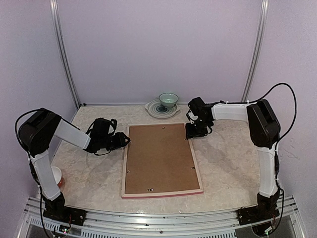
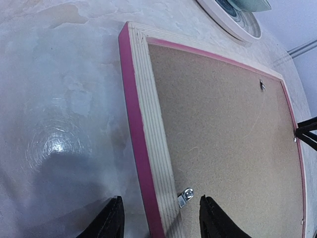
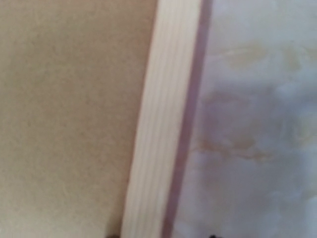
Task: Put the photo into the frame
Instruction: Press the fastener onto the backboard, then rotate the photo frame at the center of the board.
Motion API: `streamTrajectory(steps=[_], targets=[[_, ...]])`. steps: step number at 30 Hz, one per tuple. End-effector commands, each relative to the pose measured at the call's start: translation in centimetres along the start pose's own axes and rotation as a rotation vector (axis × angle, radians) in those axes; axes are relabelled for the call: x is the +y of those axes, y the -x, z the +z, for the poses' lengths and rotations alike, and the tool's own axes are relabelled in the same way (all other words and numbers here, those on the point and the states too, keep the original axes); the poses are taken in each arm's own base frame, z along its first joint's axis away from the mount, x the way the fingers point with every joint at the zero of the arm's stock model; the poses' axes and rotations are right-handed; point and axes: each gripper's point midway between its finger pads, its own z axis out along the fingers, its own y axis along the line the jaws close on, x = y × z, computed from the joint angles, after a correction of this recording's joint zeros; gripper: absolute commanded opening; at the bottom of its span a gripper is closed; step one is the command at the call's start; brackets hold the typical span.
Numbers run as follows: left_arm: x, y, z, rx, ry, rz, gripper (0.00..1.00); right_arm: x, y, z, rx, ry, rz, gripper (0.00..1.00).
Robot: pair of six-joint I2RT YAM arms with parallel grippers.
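The frame (image 1: 163, 193) lies face down in the middle of the table, pale wood back up and pink-red edge showing. The brown hardboard backing (image 1: 158, 158) sits inside it. The photo is hidden. My left gripper (image 1: 124, 141) is open at the frame's left rail (image 2: 148, 124), its fingers either side of the rail near a small metal clip (image 2: 185, 197). My right gripper (image 1: 195, 131) is open low over the right rail (image 3: 163, 124) near the far corner, with only its fingertips showing either side of the rail. The backing also shows in both wrist views (image 2: 223, 124) (image 3: 64, 124).
A white plate (image 1: 153, 110) with a green bowl (image 1: 168, 100) on it stands just behind the frame's far edge. A red and white cup (image 1: 57, 176) sits by the left arm's base. Walls close in the table on three sides.
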Motion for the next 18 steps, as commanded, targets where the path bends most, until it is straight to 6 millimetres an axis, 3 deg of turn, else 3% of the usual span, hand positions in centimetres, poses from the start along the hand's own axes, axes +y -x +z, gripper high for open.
streamTrajectory(steps=[1,10,18], targets=[[1.5,-1.2,0.6,0.046,0.043,-0.023,0.52,0.2,1.2,-1.1,-0.008,-0.024,-0.018,0.46],[1.5,-1.2,0.5,0.045,0.038,-0.026,0.54,1.7,4.4,-4.9,-0.114,0.026,-0.041,0.66],[1.4,-1.2,0.5,0.046,0.032,-0.027,0.58,3.9,2.7,-5.5,-0.103,0.024,-0.116,0.76]])
